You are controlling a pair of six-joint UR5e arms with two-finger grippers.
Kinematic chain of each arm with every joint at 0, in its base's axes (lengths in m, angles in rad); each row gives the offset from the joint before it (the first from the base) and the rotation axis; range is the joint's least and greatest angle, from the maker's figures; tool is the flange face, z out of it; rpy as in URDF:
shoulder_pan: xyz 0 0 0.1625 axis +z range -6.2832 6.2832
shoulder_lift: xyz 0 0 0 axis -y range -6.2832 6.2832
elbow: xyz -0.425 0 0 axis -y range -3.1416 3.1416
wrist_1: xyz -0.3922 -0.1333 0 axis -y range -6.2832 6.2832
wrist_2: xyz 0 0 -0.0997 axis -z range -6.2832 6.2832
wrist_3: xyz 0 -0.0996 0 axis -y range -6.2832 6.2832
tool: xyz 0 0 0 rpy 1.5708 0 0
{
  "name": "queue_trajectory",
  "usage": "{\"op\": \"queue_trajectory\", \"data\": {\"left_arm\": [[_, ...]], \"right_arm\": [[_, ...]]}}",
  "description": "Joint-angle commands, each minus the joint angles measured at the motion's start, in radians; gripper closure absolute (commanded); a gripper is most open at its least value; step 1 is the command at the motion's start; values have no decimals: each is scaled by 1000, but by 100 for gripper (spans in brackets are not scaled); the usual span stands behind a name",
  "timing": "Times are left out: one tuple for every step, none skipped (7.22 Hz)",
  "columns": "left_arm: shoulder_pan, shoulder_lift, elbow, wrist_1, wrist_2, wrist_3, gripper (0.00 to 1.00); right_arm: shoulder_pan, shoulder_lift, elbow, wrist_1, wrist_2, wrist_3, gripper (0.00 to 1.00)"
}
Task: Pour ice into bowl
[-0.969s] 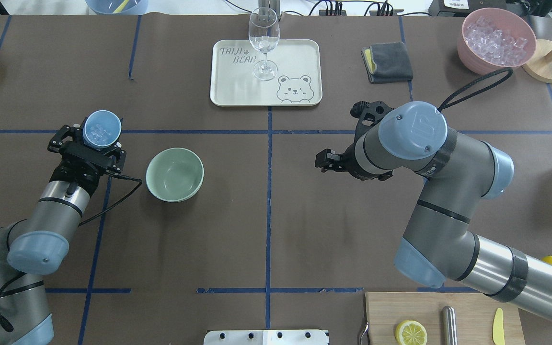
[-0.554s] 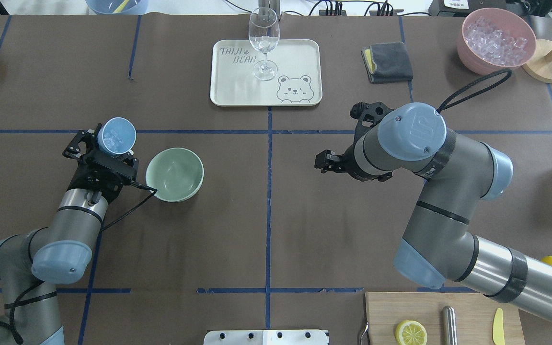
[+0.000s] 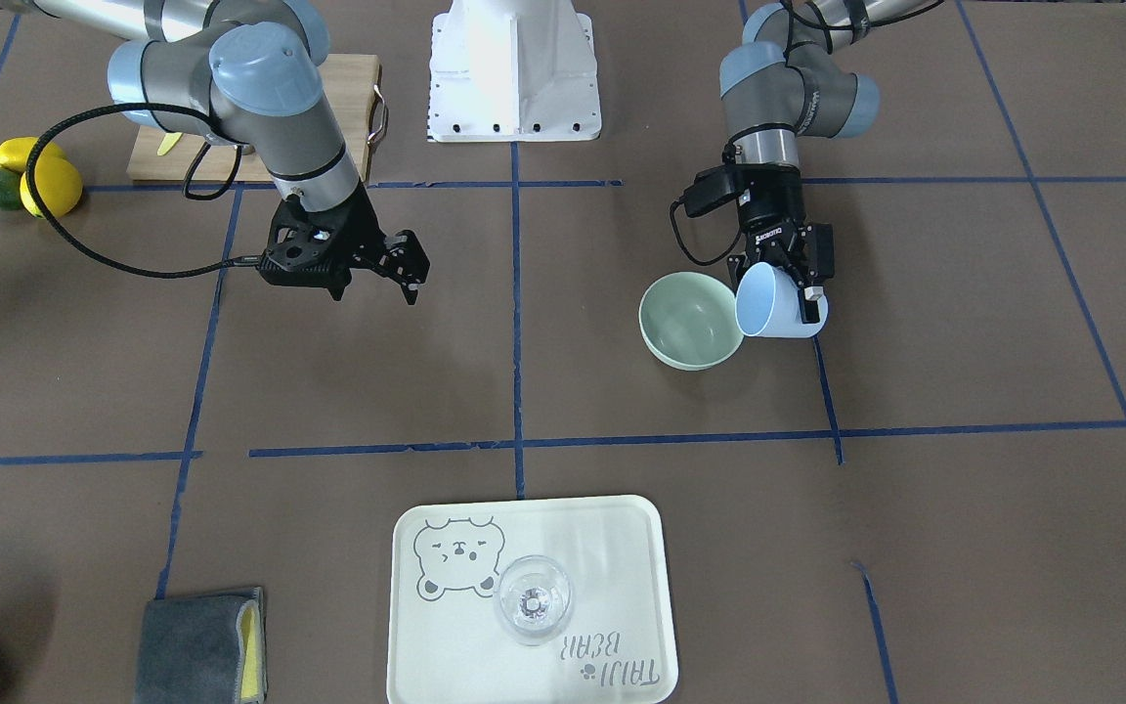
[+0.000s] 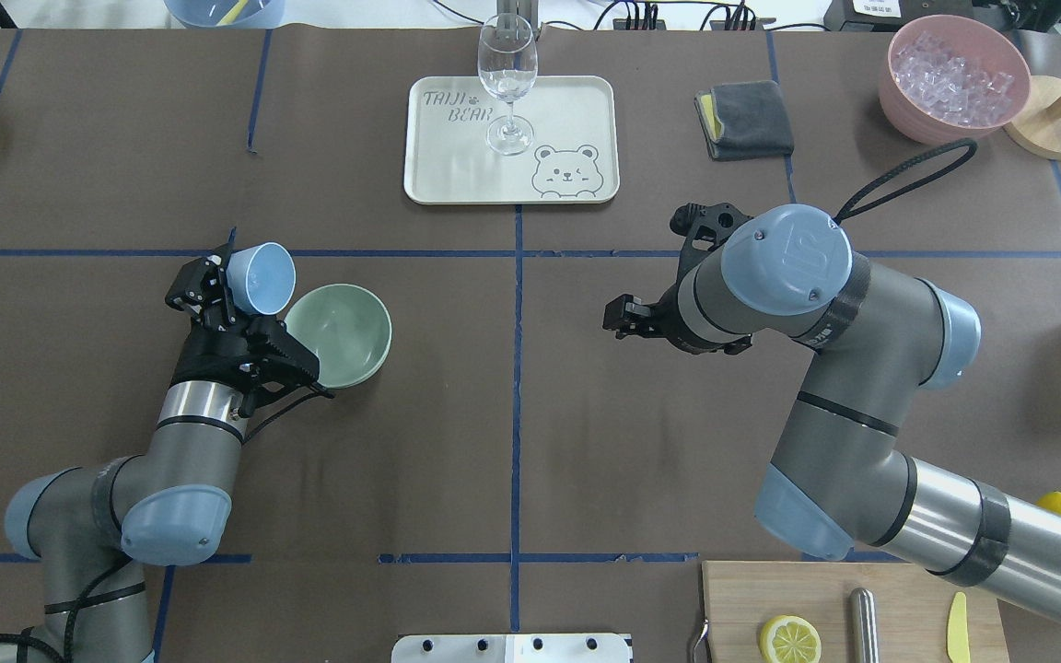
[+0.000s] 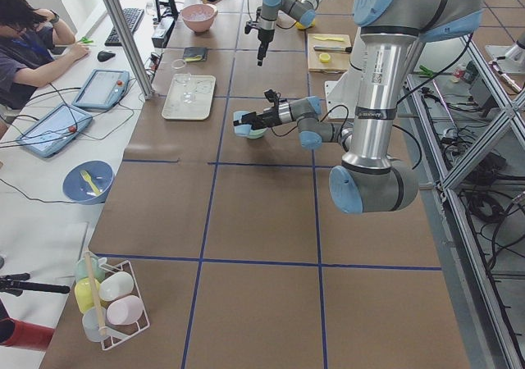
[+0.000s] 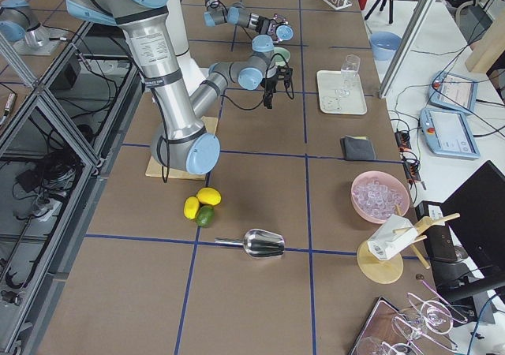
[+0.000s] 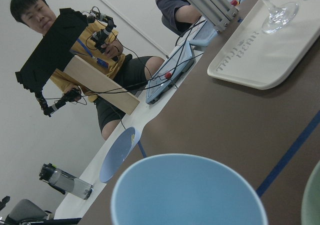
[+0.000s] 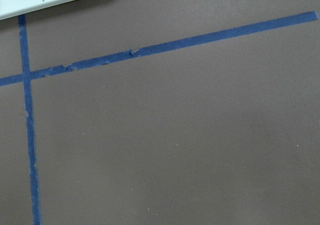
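My left gripper [image 4: 234, 296] is shut on a light blue cup [image 4: 261, 276] and holds it tipped over, its mouth toward the pale mint-green bowl [image 4: 355, 354]. The cup's rim is at the bowl's left edge. From the front, the gripper [image 3: 788, 279], the cup [image 3: 776, 305] and the bowl [image 3: 685, 328] show the same. I cannot make out ice inside the cup, and the bowl looks bare. In the left wrist view the cup and the bowl's edge show. My right gripper [image 4: 618, 318] is open and empty, hovering right of the centre line.
A cream tray [image 4: 577, 110] holds a clear wine glass [image 4: 507, 64] at the back centre. A grey cloth [image 4: 744, 118] and a pink container [image 4: 899, 101] full of ice cubes are at the back right. A cutting board [image 4: 899, 599] with a lemon half lies front right.
My left arm has moved right toward the bowl and tipped the cup from upright onto its side. The ice seen in the cup earlier no longer shows. The right arm has barely moved.
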Motion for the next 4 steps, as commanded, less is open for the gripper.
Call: {"op": "queue_trajectory", "data": {"left_arm": [[10,-1,-57,80,19,203,100],[18,-1,-68,100,19,262,100],[28,-1,-62,102,29,295,100],[36,-1,-55,131,75,378,100]], "right_arm": [[-1,1,0,0,0,1,0],[-2,1,1,0,0,1,0],[-2,1,3,0,0,1,0],[-2,1,3,0,0,1,0]]}}
